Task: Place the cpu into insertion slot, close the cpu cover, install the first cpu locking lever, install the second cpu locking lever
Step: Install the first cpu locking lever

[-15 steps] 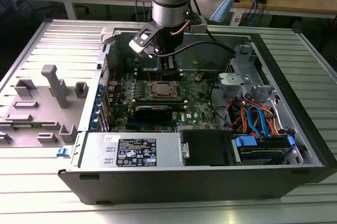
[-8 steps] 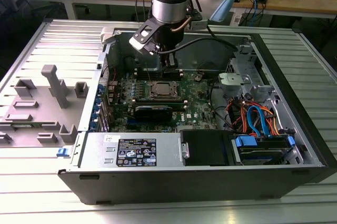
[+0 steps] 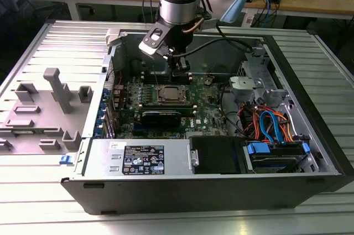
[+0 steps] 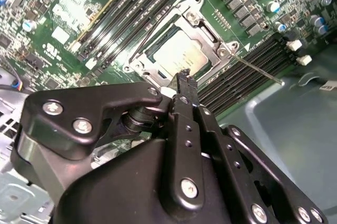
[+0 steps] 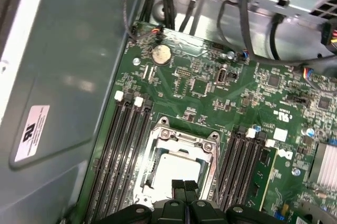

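The cpu [image 5: 176, 174] lies flat in the insertion slot [image 3: 171, 95], its dull silver top showing in both wrist views [image 4: 181, 55]. The silvery cpu cover [image 5: 181, 140] lies down around it as a frame [image 4: 208, 31]. One thin wire locking lever [image 4: 258, 69] sticks out from a socket corner over the black memory slots. A second wire lever [image 4: 152, 30] runs along the opposite side of the socket. My gripper [image 5: 184, 186] hangs just above the socket's edge, shut, with its fingertips pressed together and nothing between them. In the exterior view the gripper [image 3: 180, 69] sits over the board's far side.
The green motherboard [image 3: 207, 110] lies inside an open computer case [image 3: 310, 108] with steel walls all around. Black memory slots [image 5: 124, 150] flank the socket. Orange and blue cables [image 3: 271, 124] crowd the exterior view's right. A grey fixture [image 3: 52, 97] stands outside at the left.
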